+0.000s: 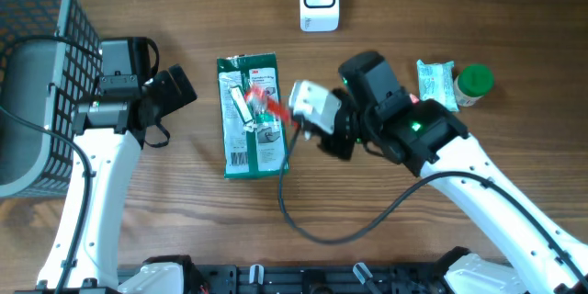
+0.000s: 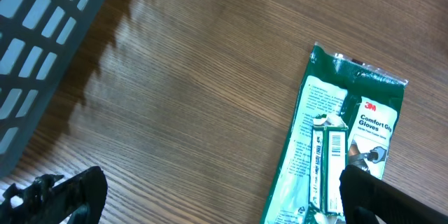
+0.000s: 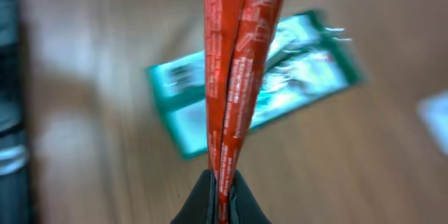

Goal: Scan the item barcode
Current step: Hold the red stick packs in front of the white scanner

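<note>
Pinching shut on one end of a thin red packet (image 3: 238,63), the right jaws grip it so that it juts straight out from them. It is flat, glossy and creased with pale print, probably a sachet, though the wrist view is blurred. Seen from overhead, it sits above the upper half of a green glove package (image 1: 243,156), which lies flat on the wood-grain tabletop (image 1: 413,18) with its white barcode label up. The left jaws stand wide apart and empty, just left of that package. A rounded white box (image 1: 319,0) sits beyond, and a grey lattice basket (image 1: 37,73) is at far left.
</note>
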Controlling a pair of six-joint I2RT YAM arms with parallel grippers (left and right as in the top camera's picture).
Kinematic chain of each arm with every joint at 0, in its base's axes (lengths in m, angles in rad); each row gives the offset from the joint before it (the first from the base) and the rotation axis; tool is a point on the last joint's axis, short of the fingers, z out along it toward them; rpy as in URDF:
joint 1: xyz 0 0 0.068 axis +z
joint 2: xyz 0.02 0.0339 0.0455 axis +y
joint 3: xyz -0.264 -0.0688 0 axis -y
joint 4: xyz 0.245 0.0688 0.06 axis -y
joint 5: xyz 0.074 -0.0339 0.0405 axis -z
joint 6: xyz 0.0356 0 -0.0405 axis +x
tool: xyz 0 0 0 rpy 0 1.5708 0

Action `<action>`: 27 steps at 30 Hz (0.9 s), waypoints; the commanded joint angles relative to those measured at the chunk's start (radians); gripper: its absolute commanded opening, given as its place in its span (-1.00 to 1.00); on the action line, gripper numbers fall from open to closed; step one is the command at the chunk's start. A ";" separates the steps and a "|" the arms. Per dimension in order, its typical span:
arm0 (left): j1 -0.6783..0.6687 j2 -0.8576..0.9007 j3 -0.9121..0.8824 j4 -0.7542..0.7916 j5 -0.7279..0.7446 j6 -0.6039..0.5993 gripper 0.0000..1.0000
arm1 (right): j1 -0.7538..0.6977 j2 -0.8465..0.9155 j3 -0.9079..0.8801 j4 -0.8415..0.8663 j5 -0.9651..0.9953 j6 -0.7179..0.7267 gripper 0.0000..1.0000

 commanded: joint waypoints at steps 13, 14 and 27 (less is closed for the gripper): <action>0.005 0.002 0.005 0.002 -0.009 0.011 1.00 | -0.066 0.412 0.597 -0.084 0.673 -0.230 -0.92; 0.005 0.002 0.005 0.002 -0.009 0.011 1.00 | -0.077 0.457 0.597 -0.070 0.707 -0.237 -0.92; 0.005 0.002 0.005 0.002 -0.009 0.011 1.00 | -0.134 0.795 0.597 0.459 1.105 -0.484 -0.92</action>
